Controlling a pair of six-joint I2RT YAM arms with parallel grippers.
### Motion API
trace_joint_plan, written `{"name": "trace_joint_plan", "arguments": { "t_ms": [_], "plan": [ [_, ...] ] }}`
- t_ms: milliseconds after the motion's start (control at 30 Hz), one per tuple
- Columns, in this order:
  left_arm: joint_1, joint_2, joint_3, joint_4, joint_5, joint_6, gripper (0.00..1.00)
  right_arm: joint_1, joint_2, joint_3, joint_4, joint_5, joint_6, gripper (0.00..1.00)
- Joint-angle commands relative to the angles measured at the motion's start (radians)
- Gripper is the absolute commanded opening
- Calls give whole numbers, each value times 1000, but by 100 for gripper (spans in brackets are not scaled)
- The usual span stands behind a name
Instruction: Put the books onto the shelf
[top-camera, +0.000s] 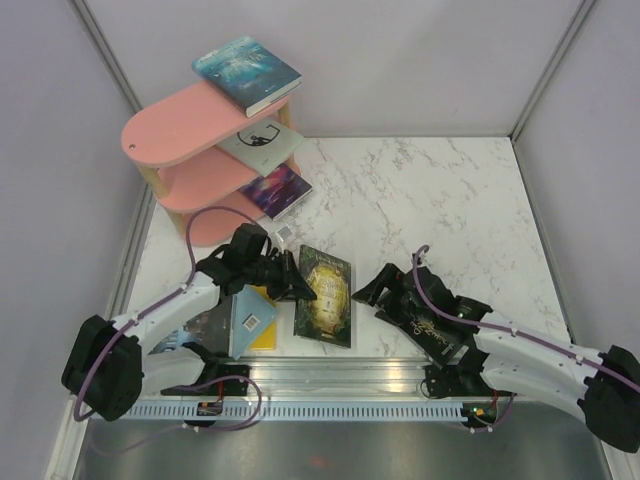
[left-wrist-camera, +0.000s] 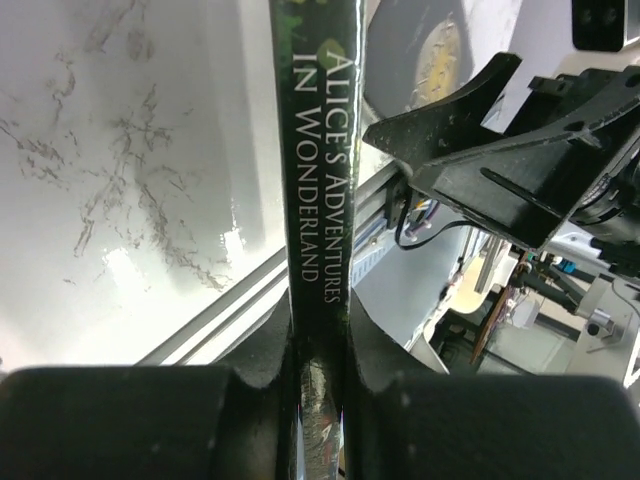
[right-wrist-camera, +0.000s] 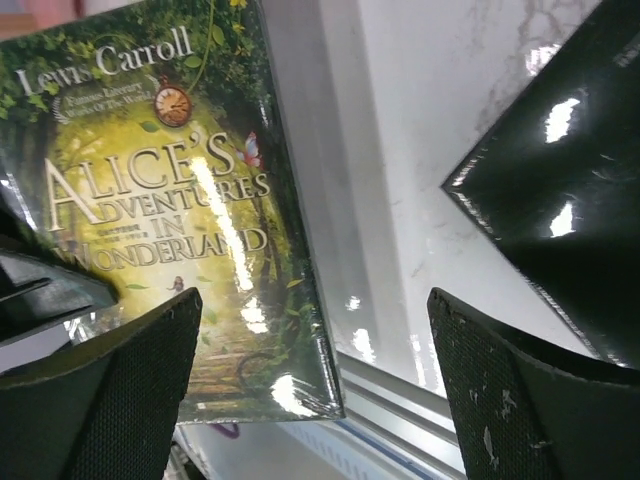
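Observation:
My left gripper (top-camera: 287, 278) is shut on the left edge of a green Alice's Adventures in Wonderland book (top-camera: 325, 296). Its spine (left-wrist-camera: 315, 190) runs up between the jaws in the left wrist view. To the book's right, my right gripper (top-camera: 371, 291) stands open and holds nothing. In the right wrist view the book's cover (right-wrist-camera: 170, 230) lies left of and partly under the open fingers (right-wrist-camera: 130, 370). The pink shelf (top-camera: 170, 125) stands at the back left. It carries a teal book (top-camera: 246, 73) on top, a grey-white book (top-camera: 262, 146) in the middle and a purple book (top-camera: 276, 190) below.
A light blue book (top-camera: 246, 318) and a yellow one (top-camera: 266, 337) lie under my left arm. Beneath my right arm (top-camera: 520, 355) lies a dark book with gold art (top-camera: 436, 326), whose corner (right-wrist-camera: 570, 190) shows in the right wrist view. A metal rail (top-camera: 340, 375) runs along the near edge.

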Motion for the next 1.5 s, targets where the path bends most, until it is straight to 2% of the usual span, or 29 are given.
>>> {"name": "trace_joint_plan", "arguments": {
  "t_ms": [0,100,233,267,300,333,400,567,733,833,900,933,1033,1067,1133,1233,1300,1333,1367,1433,1467],
  "plan": [
    [40,-106,104,-3,20,-4,2,-1,-117,29,30,42,35,98],
    [90,-136,164,-8,47,-67,2,1,-195,13,76,44,84,98],
    [136,-176,219,30,59,-179,2,4,-211,25,139,29,142,98],
    [150,-182,219,64,79,-220,2,8,-202,38,141,32,144,98],
    [173,-198,207,183,102,-274,2,8,-183,50,144,33,144,98],
    [182,-202,195,239,123,-379,2,8,-171,80,142,36,138,98],
    [195,-206,198,294,117,-455,2,10,-136,125,173,52,133,98],
    [199,-232,219,333,50,-504,2,10,-96,161,314,79,200,98],
    [207,-278,149,437,-1,-638,2,13,-5,243,423,84,237,98],
    [210,-327,100,439,-70,-690,2,24,44,308,455,105,245,83],
    [212,-356,72,451,-101,-748,2,31,73,343,478,119,260,67],
    [210,-362,49,459,-108,-760,2,34,84,355,503,130,263,54],
    [212,-385,33,443,-137,-767,2,41,133,418,526,134,276,31],
    [210,-391,35,431,-148,-759,2,44,146,438,523,134,276,15],
    [210,-403,56,356,-176,-728,2,50,180,499,497,134,273,0],
    [213,-405,81,308,-185,-701,2,58,211,565,454,144,250,0],
    [215,-399,98,291,-158,-657,8,58,216,604,413,163,231,0],
    [216,-391,127,272,-144,-633,16,50,211,617,393,174,213,0],
    [219,-390,145,230,-130,-575,33,41,205,642,371,182,204,0],
    [225,-382,216,127,-102,-506,47,-10,205,679,314,161,182,0],
    [227,-377,245,85,-99,-469,58,-28,211,732,288,144,153,0]
  ]
}}
